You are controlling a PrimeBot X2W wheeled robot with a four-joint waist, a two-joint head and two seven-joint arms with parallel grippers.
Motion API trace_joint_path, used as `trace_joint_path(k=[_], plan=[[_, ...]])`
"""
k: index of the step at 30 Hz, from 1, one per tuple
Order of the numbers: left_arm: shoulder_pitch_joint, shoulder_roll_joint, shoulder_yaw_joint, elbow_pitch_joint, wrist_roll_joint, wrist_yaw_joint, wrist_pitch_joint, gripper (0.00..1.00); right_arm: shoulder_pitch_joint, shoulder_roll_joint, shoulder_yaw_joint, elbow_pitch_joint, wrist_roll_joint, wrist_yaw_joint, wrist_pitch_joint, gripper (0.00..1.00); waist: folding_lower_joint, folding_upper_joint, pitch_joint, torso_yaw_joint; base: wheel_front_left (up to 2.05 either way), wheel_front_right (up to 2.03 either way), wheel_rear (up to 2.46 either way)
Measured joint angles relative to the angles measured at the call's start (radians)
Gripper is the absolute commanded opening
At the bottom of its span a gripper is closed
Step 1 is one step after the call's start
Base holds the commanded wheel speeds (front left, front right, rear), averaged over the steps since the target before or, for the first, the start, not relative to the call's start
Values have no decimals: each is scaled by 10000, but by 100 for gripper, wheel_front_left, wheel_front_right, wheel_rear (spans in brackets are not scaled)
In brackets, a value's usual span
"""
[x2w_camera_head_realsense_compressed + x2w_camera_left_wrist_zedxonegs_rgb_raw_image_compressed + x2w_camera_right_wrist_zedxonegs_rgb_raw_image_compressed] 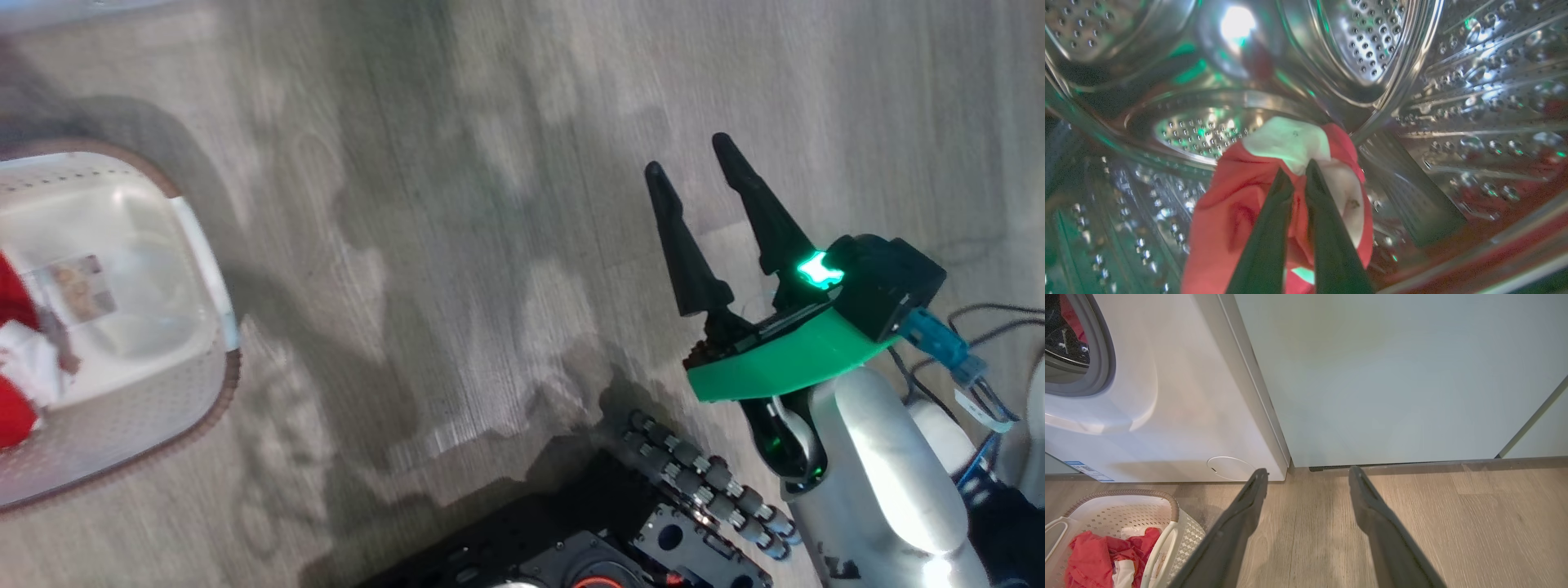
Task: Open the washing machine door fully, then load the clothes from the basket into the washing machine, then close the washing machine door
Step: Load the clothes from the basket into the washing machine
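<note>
The left gripper (1297, 168) is deep inside the drum (1474, 102), its fingers pinched shut on a red and white garment (1229, 204). The cloth is caught right at the tips and bunches back under the fingers, hanging toward the perforated steel below. That is the relation that matters: the garment has the drum wall on every side of it and the back of the drum ahead, so to my eye simply letting go here would leave it lying inside the washing machine (1167, 396) – no further reach looks needed.

The right gripper (689, 155) hangs over the floor (490, 245) with its fingers spread wide and nothing between them, pointing at the foot of the pale cabinet (1392, 375) beside the machine. The basket (1173, 500) sits on the floor in front of the machine, off to that gripper's left and lower, well apart from it. More clothes (1090, 555) lie in it, heaped at one end – so loading looks part done. Of the two, the left arm seems better placed to reach them.
</note>
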State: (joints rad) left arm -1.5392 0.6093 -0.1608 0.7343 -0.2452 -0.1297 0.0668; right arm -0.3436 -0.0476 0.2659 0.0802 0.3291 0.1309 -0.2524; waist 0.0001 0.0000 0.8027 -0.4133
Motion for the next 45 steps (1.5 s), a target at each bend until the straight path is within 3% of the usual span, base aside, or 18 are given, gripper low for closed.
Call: trace_joint_path(k=[6, 11, 14, 29, 30, 37, 45], plan=[[-1323, 261, -353, 504, 568, 42, -882, 0, -222, 4, 305, -69, 276, 0, 0, 100, 0, 0, 373, -379, 0, 0, 0], [-2049, 247, -192, 1080, 629, 719, -2019, 0, -279, 4, 355, -100, 418, 0, 0, 100, -1, 0, 499, -563, 0, 0, 0], [-2152, 221, -217, 1536, 616, 715, -2102, 0, -279, 4, 353, -100, 418, 0, 0, 100, -1, 1, 507, -562, 0, 0, 0], [-1948, 63, -1034, 2949, 606, 184, -711, 0, -281, 4, 391, -119, 418, 0, 0, 100, -1, 1, 563, -668, 0, 0, 0], [-1948, 75, -1055, 3014, 606, 184, -769, 100, -283, 4, 387, -119, 418, 0, 0, 100, -1, 1, 535, -665, 0, 0, 0], [-1668, -58, -1011, 3365, 293, 217, -1306, 100, -341, 6, 261, -27, 382, 0, 0, 100, -1, 1, 223, -549, 0, 0, 0], [-487, -825, -1055, 4004, -151, 182, -1942, 100, -340, 4, -242, 100, -69, 0, 0, 100, -2, 1, -564, -146, 0, 0, 0]])
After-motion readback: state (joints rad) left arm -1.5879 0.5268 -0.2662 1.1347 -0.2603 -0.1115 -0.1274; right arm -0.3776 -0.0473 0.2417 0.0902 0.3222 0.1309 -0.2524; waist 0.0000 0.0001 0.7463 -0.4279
